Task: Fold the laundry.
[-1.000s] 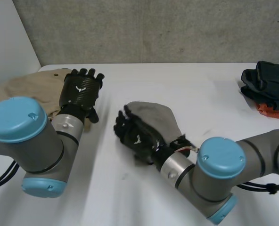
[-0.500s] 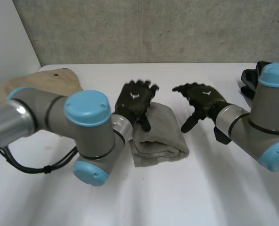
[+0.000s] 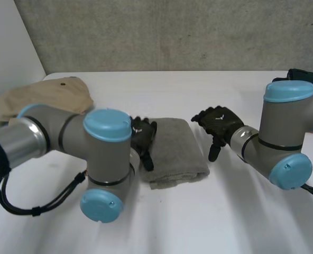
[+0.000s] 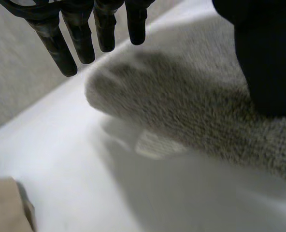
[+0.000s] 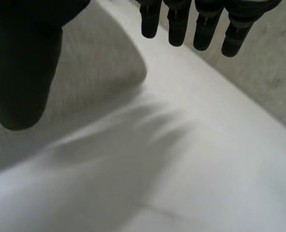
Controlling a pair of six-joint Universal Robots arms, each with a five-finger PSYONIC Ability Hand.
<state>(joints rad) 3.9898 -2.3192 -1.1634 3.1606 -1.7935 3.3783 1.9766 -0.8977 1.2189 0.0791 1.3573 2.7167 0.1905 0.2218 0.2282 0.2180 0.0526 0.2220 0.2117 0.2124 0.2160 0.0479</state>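
Head view shows grey towel (image 3: 175, 151) between left hand (image 3: 144, 135) and right hand (image 3: 218, 120).

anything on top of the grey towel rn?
No loose item. The open left hand overlaps one side edge of the grey towel, hiding the cloth beneath it. The open right hand is beside the opposite edge, over the white table.

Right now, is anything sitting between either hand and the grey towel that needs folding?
Nothing visible. The left hand is open at the grey towel, on its left edge, thumb over the cloth. The right hand is open just beside the right edge, with only bare white table in between.
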